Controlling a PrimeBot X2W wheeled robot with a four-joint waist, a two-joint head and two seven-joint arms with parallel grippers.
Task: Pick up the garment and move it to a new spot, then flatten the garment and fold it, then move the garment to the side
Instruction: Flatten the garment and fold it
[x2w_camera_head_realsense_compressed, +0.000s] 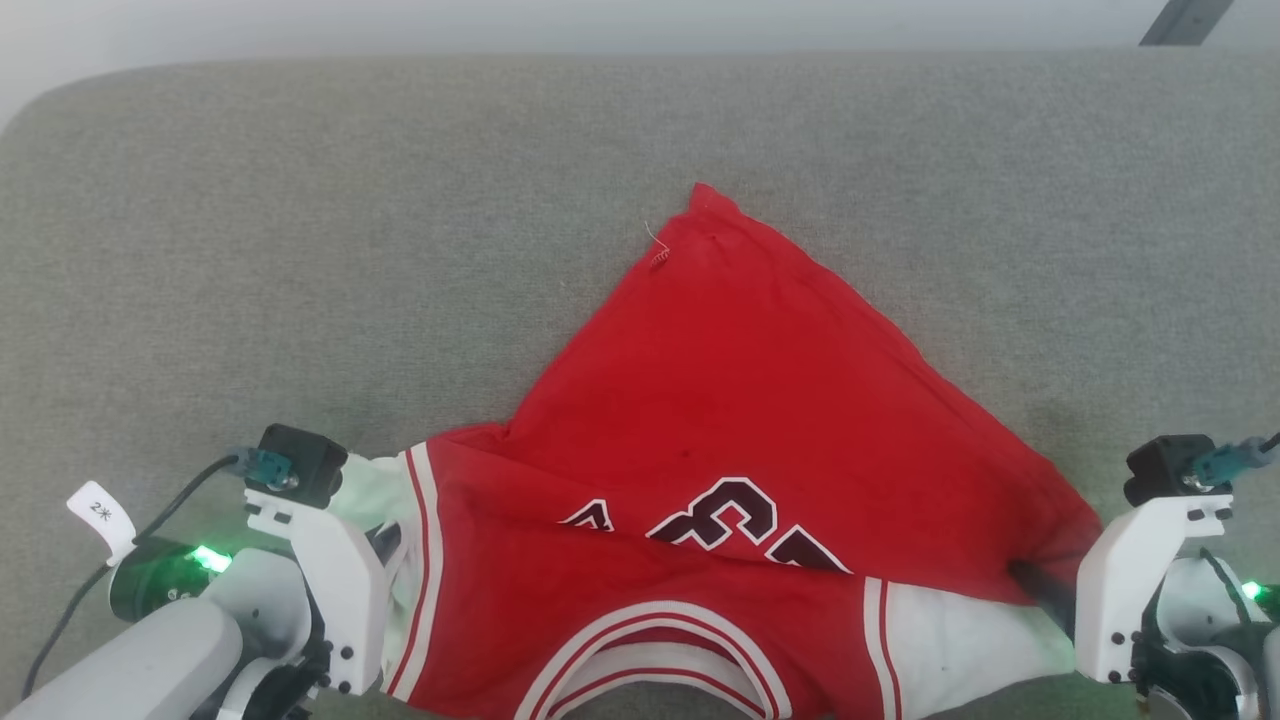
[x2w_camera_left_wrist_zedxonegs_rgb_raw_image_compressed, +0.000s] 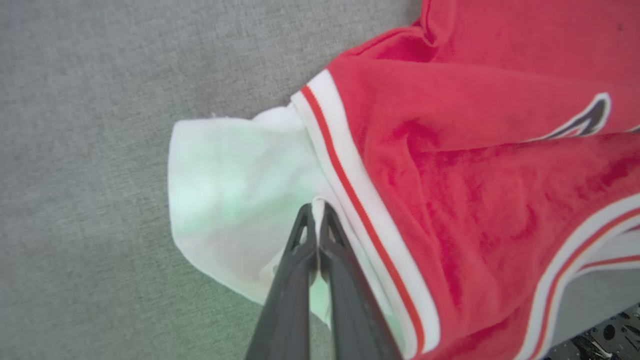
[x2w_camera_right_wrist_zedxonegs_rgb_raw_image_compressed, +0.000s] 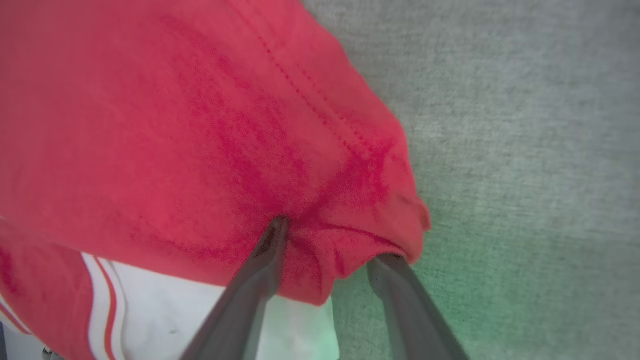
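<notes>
**A:** Where is the shirt lying?

**B:** The red basketball shirt (x2w_camera_head_realsense_compressed: 740, 400) is on the grey fabric surface (x2w_camera_head_realsense_compressed: 300, 250), at the lower centre of the head view, and it runs off the bottom edge. One red corner points up toward the middle of the frame, with a loose thread (x2w_camera_head_realsense_compressed: 657, 245) beside it.

**A:** Is it flat?

**B:** No, it is rumpled. The striped collar (x2w_camera_head_realsense_compressed: 650, 660) sits at the bottom edge. A fold of red cloth crosses the black, white-edged print (x2w_camera_head_realsense_compressed: 720, 515), so only part of the characters can be seen.

**A:** What about the left gripper?

**B:** The left gripper (x2w_camera_left_wrist_zedxonegs_rgb_raw_image_compressed: 316, 207) is at the lower left of the head view. Its jaws are pressed together on a small ridge of the white sleeve (x2w_camera_left_wrist_zedxonegs_rgb_raw_image_compressed: 225, 175), just beside the red-and-white trim (x2w_camera_left_wrist_zedxonegs_rgb_raw_image_compressed: 350, 175).

**A:** And the right one?

**B:** The right gripper (x2w_camera_right_wrist_zedxonegs_rgb_raw_image_compressed: 332, 240) is at the lower right of the head view. Its jaws stand well apart. A bunched red corner of the shirt lies over and between the two tips and touches both, but nothing is pinched. The other sleeve (x2w_camera_right_wrist_zedxonegs_rgb_raw_image_compressed: 200, 310), also white, shows below that corner at the bottom of the right wrist view.
</notes>
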